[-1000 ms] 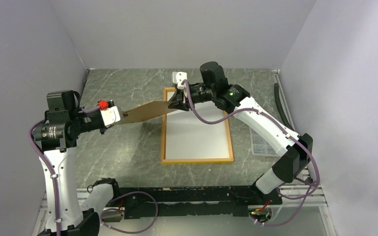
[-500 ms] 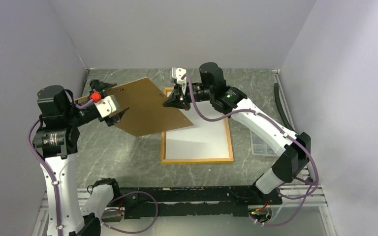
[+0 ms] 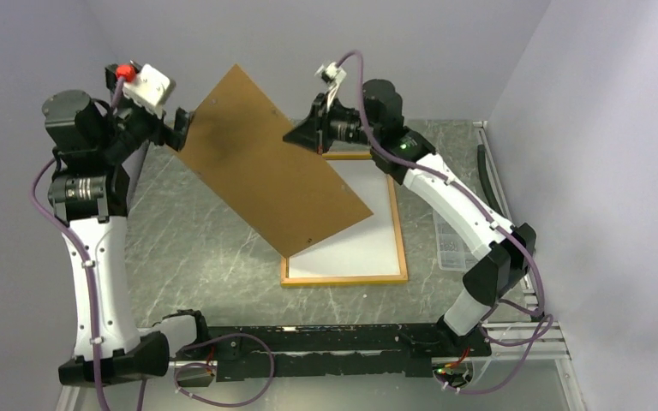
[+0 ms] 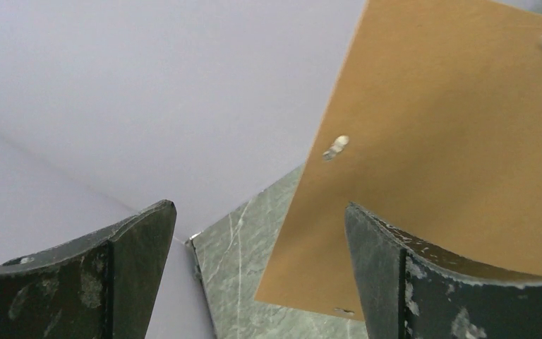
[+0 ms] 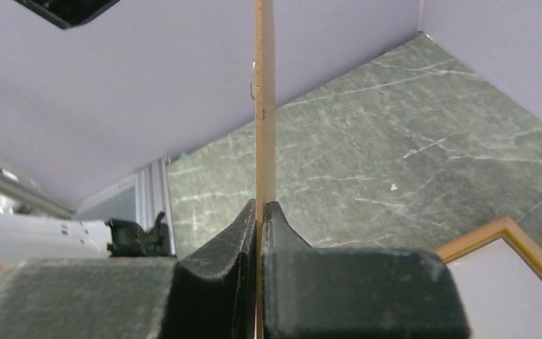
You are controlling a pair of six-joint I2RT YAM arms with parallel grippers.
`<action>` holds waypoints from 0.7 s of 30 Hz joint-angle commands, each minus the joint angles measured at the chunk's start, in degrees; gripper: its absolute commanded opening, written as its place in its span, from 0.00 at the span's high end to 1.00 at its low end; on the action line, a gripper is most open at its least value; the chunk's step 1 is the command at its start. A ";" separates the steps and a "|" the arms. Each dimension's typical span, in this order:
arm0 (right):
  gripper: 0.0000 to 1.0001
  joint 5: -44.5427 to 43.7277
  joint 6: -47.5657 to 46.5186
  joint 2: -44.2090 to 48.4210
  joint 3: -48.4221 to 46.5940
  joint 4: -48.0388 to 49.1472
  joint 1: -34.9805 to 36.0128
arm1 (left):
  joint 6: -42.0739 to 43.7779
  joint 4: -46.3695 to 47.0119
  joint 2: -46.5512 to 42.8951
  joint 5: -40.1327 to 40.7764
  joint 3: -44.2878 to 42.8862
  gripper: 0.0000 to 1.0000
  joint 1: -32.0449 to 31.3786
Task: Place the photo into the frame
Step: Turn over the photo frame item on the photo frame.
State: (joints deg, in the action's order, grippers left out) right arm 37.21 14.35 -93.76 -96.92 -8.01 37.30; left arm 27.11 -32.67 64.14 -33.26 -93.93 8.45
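Both arms have risen since the earlier frame, and the board (image 3: 266,184) has gone from high in the air to higher still, steeply tilted. The right gripper (image 3: 298,135) is clenched on the board's upper edge; the right wrist view shows the thin edge pinched between its fingers. The left gripper (image 3: 180,128) is released, with its jaws wide apart at the opposite edge. I cannot tell if one finger touches the board.

The frame lies flat on the table (image 3: 206,248), wood-coloured side up. A white sheet fills it, and I judge this to be the photo (image 3: 360,235) lying face down, so this step seems done. What is left, I think, is to put the board back over it and close the frame. The board's lower corner hangs over the frame's left part.

A clear box (image 3: 450,248) stands right of the frame, half hidden by the right arm. Its contents are too small to tell.
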 commanded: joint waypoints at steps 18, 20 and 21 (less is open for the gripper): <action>1.00 3.32 41.04 10.55 20.89 11.00 -26.81 | -9.96 -16.93 15.21 7.95 -2.53 0.06 2.67; 1.00 4.82 43.08 12.51 26.41 14.54 -29.72 | -9.70 -19.11 16.84 6.27 -0.92 0.06 2.63; 1.00 5.46 43.87 13.29 28.96 16.21 -31.08 | -9.71 -19.44 17.42 5.65 0.01 0.06 2.64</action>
State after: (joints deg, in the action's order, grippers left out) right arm 38.72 51.05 -87.61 -73.41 -3.90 9.96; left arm 17.67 -45.60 79.29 -23.49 -96.51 10.96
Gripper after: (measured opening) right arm 0.046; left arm 0.941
